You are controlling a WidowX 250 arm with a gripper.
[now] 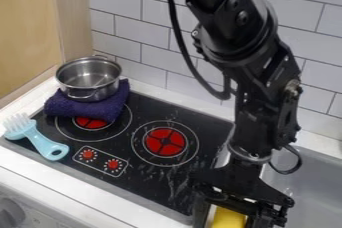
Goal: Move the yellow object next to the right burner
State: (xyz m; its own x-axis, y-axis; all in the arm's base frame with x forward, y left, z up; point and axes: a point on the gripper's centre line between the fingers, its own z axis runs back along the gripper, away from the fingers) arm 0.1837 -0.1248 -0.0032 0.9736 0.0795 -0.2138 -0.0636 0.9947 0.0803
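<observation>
The black gripper [230, 207] hangs low at the bottom edge, right of centre, over the counter strip between the stove and the sink. Directly below it is the yellow object [229, 218], partly covered by the gripper and cut off by the bottom edge. Whether the gripper holds it is unclear. The right burner [165, 141] is a red disc with pale rings on the black stove top, up and to the left of the gripper, with nothing on it.
A steel pot [89, 78] sits on a folded purple cloth [90, 103] at the stove's back left, partly over the left burner [91, 123]. A light-blue brush [41, 141] lies at the left edge. The grey sink [310, 182] is on the right, below a tiled wall.
</observation>
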